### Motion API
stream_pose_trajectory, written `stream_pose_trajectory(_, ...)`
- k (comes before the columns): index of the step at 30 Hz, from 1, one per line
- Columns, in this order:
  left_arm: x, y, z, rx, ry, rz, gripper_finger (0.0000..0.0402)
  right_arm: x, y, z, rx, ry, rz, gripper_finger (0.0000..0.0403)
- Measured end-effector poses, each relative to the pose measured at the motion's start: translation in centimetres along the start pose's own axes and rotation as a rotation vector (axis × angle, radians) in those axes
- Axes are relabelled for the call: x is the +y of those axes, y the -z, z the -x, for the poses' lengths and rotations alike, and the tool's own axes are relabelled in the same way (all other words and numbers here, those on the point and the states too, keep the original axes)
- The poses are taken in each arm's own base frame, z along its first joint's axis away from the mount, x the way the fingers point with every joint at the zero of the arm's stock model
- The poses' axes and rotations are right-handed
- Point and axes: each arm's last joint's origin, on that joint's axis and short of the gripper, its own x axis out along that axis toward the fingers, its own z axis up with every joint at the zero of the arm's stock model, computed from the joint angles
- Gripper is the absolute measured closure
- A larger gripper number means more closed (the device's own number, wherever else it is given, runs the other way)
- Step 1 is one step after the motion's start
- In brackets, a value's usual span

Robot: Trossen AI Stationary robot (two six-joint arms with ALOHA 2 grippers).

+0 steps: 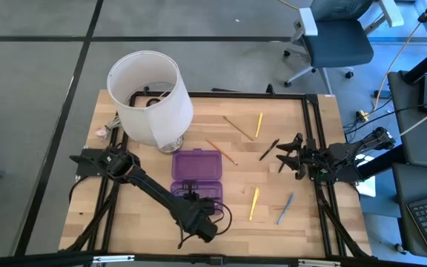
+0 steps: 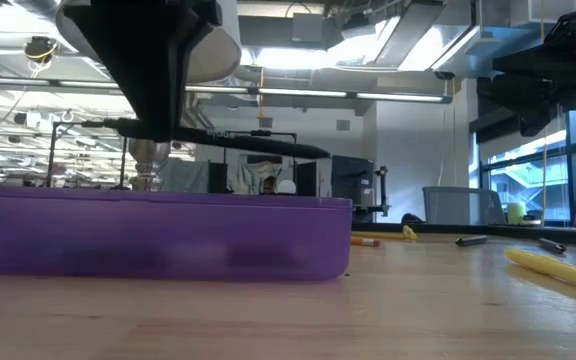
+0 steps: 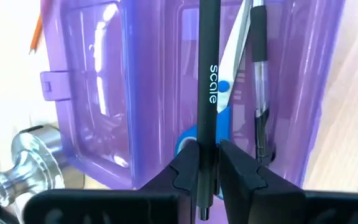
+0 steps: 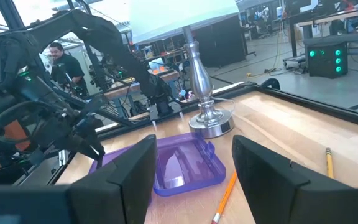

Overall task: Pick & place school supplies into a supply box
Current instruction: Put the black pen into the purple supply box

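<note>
2 arms show from above: the left gripper hovers over the supply box; the right gripper waits, half open. Low down, its dark pen hangs level, perhaps overhanging the wall. At the wrist, fingers clamp it above the scissors; releasing crooked could bounce it out.

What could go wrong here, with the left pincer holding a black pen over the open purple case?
1. The left pincer grips the black pen near one end, so most of it sticks out; released, it may tip onto the case rim instead of dropping in.
2. Blue-handled scissors and another pen already lie inside, so the pen could land across them.
</note>
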Motion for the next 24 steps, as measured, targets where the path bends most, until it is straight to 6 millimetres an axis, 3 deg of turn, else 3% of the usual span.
stream_pose_trajectory(4, -0.6, -0.6, -0.3, -0.057, 0.053, 0.002, 0.0368, 0.0, 0.0, 0.0, 0.001, -0.006, 0.0, 0.0188)
stream_pose_trajectory(8, 0.4, 1.3, -1.2, 0.02, -0.012, 0.02, 0.0367, 0.0, 0.0, 0.0, 0.003, -0.008, 0.0, 0.0188)
stream_pose_trajectory(16, 1.3, 3.8, -2.2, -0.122, 0.145, 0.175, 0.0368, 0.0, 0.0, 0.0, 0.006, -0.008, 0.001, 0.0188)
stream_pose_trajectory(20, 1.8, 5.1, -4.3, -0.035, 0.141, 0.18, 0.0368, 0.0, 0.0, 0.0, 0.006, -0.008, 0.002, 0.0188)
stream_pose_trajectory(24, 2.2, 5.0, -5.9, 0.016, 0.222, 0.174, 0.0367, 0.0, 0.0, 0.0, 0.005, -0.008, 0.001, 0.0188)
